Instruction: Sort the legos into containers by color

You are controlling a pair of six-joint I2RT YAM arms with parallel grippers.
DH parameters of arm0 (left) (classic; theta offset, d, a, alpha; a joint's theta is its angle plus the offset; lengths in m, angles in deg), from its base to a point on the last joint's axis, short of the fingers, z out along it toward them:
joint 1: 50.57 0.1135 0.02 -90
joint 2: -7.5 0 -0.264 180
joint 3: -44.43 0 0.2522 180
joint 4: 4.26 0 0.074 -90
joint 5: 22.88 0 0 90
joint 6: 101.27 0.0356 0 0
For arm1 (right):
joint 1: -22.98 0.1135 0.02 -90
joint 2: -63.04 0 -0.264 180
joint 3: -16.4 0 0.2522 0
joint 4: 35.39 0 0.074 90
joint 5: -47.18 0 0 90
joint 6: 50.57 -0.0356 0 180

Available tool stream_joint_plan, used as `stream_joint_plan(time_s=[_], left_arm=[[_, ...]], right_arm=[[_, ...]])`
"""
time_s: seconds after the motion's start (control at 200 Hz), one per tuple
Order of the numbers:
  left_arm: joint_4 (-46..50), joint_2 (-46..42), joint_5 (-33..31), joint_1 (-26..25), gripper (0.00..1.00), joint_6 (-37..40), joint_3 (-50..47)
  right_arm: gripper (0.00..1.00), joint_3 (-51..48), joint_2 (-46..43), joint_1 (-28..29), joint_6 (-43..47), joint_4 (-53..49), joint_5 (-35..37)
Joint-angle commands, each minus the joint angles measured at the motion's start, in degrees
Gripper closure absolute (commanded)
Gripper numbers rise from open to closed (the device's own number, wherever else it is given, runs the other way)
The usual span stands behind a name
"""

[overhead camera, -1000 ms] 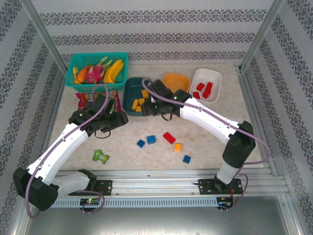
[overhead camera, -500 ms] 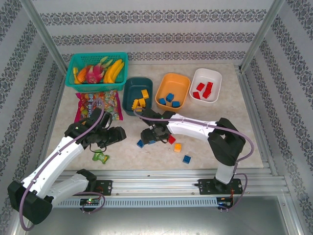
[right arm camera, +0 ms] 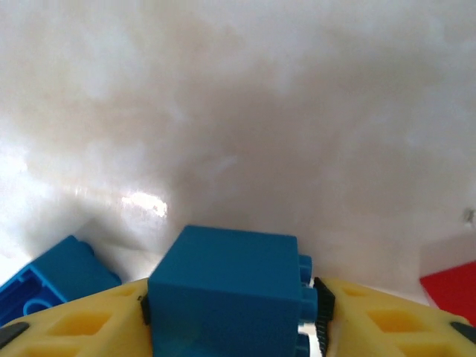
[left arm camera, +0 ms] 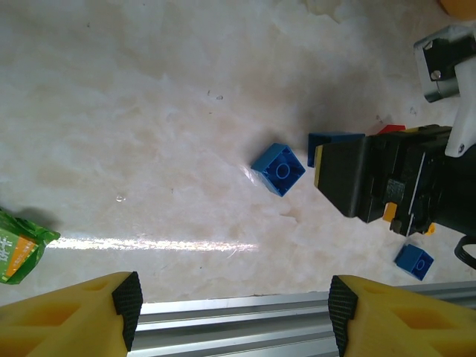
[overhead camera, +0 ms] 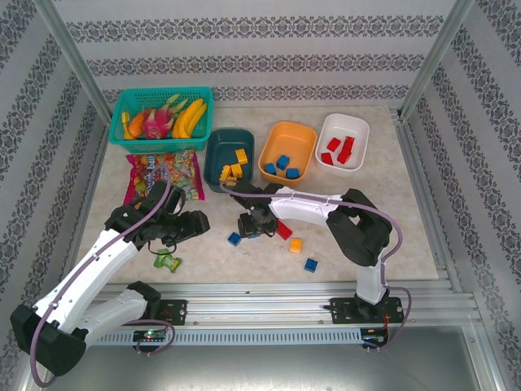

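Note:
My right gripper (overhead camera: 251, 226) is low over the tabletop and closing on a blue lego (right arm camera: 227, 286) between both pads. Another blue lego (overhead camera: 234, 239) lies just left of it, and a red lego (overhead camera: 282, 230) just right. An orange lego (overhead camera: 296, 244) and one more blue lego (overhead camera: 311, 264) lie nearer the front. The teal container (overhead camera: 228, 140) holds yellow bricks, the orange container (overhead camera: 298, 134) blue ones, the white container (overhead camera: 347, 124) red ones. My left gripper (overhead camera: 192, 221) hovers open and empty; its fingertips (left arm camera: 127, 296) frame the front rail.
A green candy packet (overhead camera: 168, 261) lies near the left arm. A colourful candy bag (overhead camera: 163, 175) and a turquoise basket of toy fruit (overhead camera: 161, 114) sit at the back left. The metal rail (left arm camera: 238, 320) runs along the near edge.
The right arm swung from over the teal tub down to the loose bricks and is closing around a blue one. The left arm drew back toward the near left.

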Motion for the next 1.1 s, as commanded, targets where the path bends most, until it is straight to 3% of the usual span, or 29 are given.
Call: stream_joint_plan(time_s=[0.0, 0.125, 0.31, 0.575, 0.784, 1.094], left_arm=[[-1.65, -0.56, 0.62, -0.79, 0.3, -1.01, 1.34], [-2.33, -0.07, 0.96, -0.85, 0.3, -1.02, 1.61], [-5.65, 1.66, 2.35, -1.09, 0.3, -1.08, 3.47], [-13.96, 11.44, 3.26, -2.38, 0.3, -0.82, 12.01], [-19.88, 21.27, 3.64, -3.21, 0.3, -0.03, 19.13], [-25.3, 33.15, 2.47, -3.38, 0.3, 1.87, 28.89]], right_arm=[[0.5, 1.75, 1.52, -0.6, 0.48, -0.05, 0.08], [0.59, 2.12, 0.66, -0.88, 0.54, -0.38, 0.43], [0.64, 3.82, -5.61, -2.72, 0.94, -3.44, 4.31], [0.66, 12.21, -9.89, -14.71, 3.91, -8.18, 8.86], [0.67, 26.97, 1.78, -23.94, 4.03, -9.08, 8.09], [0.65, 54.22, 25.44, -29.92, 4.99, -12.61, 3.21]])
